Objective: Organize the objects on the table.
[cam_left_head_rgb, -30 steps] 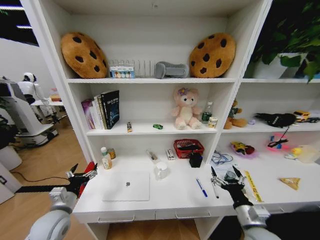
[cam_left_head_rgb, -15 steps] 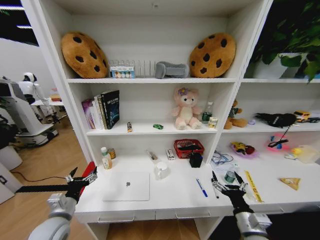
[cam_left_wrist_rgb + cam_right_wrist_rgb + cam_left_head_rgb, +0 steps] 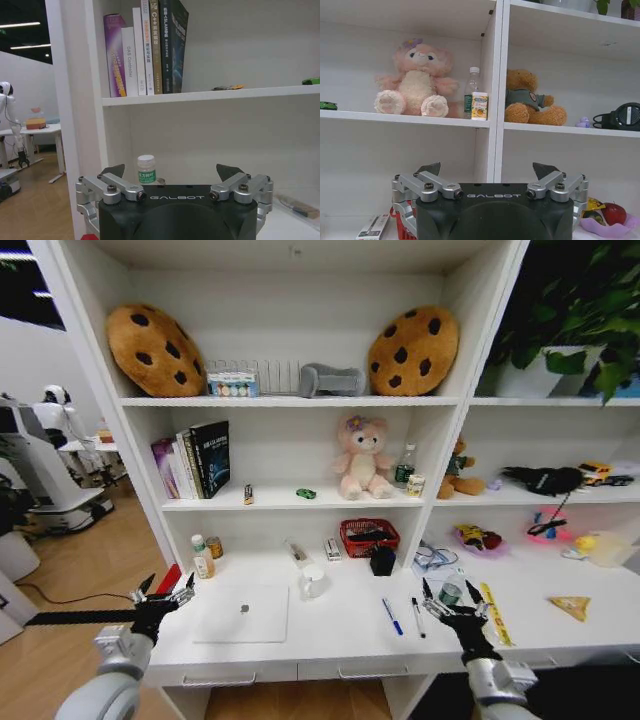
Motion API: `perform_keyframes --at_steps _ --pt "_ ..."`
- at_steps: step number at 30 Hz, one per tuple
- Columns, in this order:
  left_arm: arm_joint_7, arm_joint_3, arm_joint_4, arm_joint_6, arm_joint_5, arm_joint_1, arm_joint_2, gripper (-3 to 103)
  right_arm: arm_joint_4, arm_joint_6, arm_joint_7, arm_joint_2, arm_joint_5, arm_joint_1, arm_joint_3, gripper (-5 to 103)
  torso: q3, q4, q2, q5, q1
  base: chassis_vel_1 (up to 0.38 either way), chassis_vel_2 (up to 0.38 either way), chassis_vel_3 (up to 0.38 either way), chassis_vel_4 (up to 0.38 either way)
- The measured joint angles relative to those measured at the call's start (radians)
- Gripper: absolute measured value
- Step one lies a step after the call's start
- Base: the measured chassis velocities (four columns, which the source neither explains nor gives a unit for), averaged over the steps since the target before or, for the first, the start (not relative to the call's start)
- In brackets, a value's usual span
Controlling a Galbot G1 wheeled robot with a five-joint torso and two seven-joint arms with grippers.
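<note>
The silver laptop [image 3: 243,612] lies closed on the white table [image 3: 340,630] at the front left. A blue pen [image 3: 391,615] and a black pen [image 3: 417,617] lie to its right. A green-labelled bottle [image 3: 200,558] [image 3: 146,169] stands at the back left of the table. On the shelf above sits the tiny green toy car [image 3: 306,494] [image 3: 311,81] [image 3: 327,105]. My left gripper [image 3: 160,595] [image 3: 172,171] hovers open at the table's left end, holding nothing. My right gripper [image 3: 452,602] [image 3: 490,169] hovers open just right of the pens, beside a clear bottle with a green label [image 3: 451,593].
A white mug [image 3: 312,581], a red basket [image 3: 368,536] and a black box [image 3: 382,560] stand mid-table. A yellow strip [image 3: 490,612] and a snack packet [image 3: 570,607] lie to the right. Books [image 3: 190,460], a pink plush [image 3: 362,457] and cookie cushions [image 3: 150,350] fill the shelves.
The whole head view has shifted slightly, so the camera moved. Both grippers stay open and hold about the same places over the table's front.
</note>
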Motion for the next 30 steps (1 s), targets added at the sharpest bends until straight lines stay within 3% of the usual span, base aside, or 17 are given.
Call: perform_keyframes --at_steps 17,24,25,30 --pt "-0.001 0.002 0.001 0.005 -0.002 -0.007 0.002 100 -0.010 -0.001 0.003 -0.011 0.011 0.017 -0.031 100 0.000 -0.0001 0.000 0.0000 0.000 -0.021 -0.025 0.026 0.023" --pt "-0.001 0.002 0.006 0.005 -0.006 -0.011 0.004 100 -0.016 -0.004 0.004 -0.021 0.019 0.029 -0.040 100 0.000 0.0004 0.000 0.0005 0.000 -0.129 -0.136 0.138 0.146" --pt "-0.001 0.002 0.006 0.006 -0.006 -0.011 0.004 100 -0.017 -0.003 0.003 -0.024 0.023 0.031 -0.043 100 0.000 0.0002 0.000 -0.0007 0.000 -0.192 -0.208 0.189 0.189" --pt "0.000 0.005 0.007 0.006 -0.006 -0.012 0.004 100 -0.021 -0.003 0.000 -0.040 0.026 0.045 -0.059 100 0.000 -0.0007 0.000 0.0007 0.000 -0.163 -0.173 0.157 0.172"
